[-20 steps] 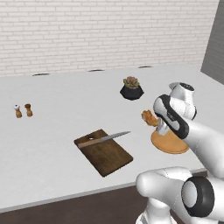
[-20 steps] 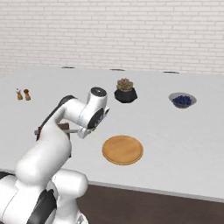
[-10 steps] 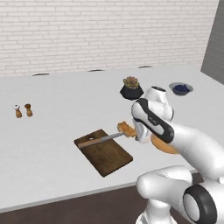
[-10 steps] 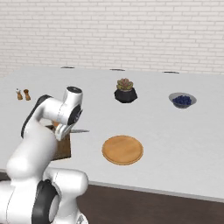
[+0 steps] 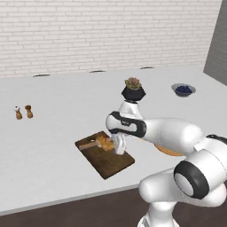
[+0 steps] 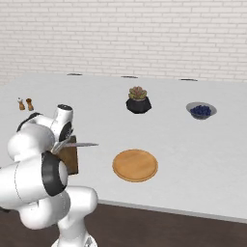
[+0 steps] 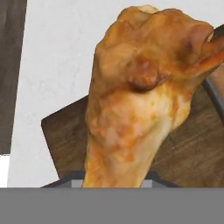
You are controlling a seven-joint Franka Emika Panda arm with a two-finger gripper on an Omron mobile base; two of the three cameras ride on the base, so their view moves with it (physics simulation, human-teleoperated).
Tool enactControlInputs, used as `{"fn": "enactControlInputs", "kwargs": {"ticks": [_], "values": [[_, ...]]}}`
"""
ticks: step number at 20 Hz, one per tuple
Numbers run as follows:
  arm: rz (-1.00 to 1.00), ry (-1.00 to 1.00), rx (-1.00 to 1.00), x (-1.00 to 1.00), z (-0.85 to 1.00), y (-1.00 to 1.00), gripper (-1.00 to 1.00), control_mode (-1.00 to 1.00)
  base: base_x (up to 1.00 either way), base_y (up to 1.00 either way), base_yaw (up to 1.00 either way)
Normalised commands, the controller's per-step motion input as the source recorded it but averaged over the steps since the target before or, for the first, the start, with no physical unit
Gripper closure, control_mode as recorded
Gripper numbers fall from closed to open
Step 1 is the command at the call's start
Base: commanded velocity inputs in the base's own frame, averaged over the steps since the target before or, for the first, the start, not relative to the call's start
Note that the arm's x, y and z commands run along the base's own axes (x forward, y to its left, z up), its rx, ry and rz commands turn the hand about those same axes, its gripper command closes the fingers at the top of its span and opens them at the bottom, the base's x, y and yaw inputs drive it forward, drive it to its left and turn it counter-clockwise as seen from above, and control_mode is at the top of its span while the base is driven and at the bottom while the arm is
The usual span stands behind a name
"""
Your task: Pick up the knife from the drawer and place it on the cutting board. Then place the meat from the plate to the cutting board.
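gripper (image 5: 116, 145) is clamped on the meat (image 5: 105, 142), holding it over the board (image 5: 104, 154) near the board's far end. hand view confirms: meat (image 7: 140, 96) rises from between the fingers, board (image 7: 70, 135) directly beneath it. knife (image 6: 81, 144) lies on the board, blade tip projecting past the edge toward the plate (image 6: 135, 165); its handle (image 5: 88, 144) sits just beside the meat. plate stands bare, right of the board. plant (image 5: 133, 91), bowl (image 5: 183, 90) and shakers (image 5: 23, 111) stand well apart on the counter (image 5: 53, 115).
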Motion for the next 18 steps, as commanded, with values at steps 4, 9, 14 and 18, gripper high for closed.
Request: {"fn": "enactControlInputs", "kwargs": {"ticks": [4, 9, 14, 18], "values": [[-0.03, 0.11, -0.02, 0.21, -0.59, 0.19, 1.0, -1.0, 0.0, 0.0, 0.0], [-0.1, 0.06, -0.03, 0.0, -0.53, 0.0, 1.0, -1.0, 0.0, 0.0, 0.0], [-0.11, 0.02, -0.02, 0.0, -0.38, 0.0, -1.0, -1.0, 0.0, 0.0, 0.0], [-0.1, 0.0, 0.0, 0.0, -0.05, 0.0, -1.0, -1.0, 0.0, 0.0, 0.0]]}}
